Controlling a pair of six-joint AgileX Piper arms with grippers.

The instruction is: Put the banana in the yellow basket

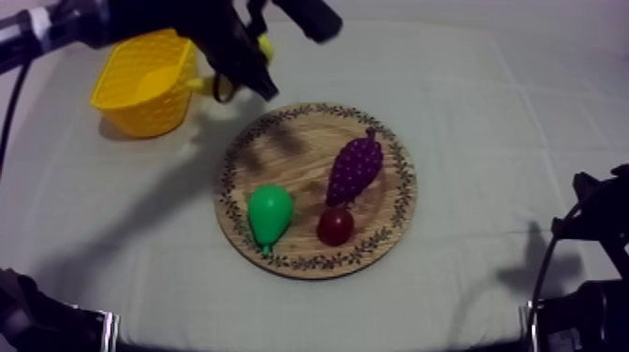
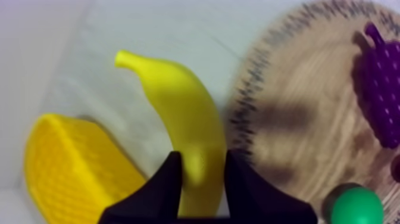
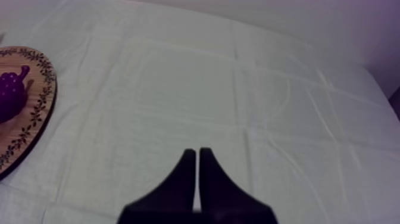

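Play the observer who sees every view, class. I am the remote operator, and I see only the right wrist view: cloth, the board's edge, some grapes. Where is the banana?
Observer: The left gripper is shut on the banana, held above the cloth, off the wooden board.
Operator: Where is the basket?
Observer: The yellow basket stands at the table's left, close beside the held banana; the banana is not yet in it.
Operator: What else lies on the board?
Observer: Beside your grapes, a green pear and a small red fruit.
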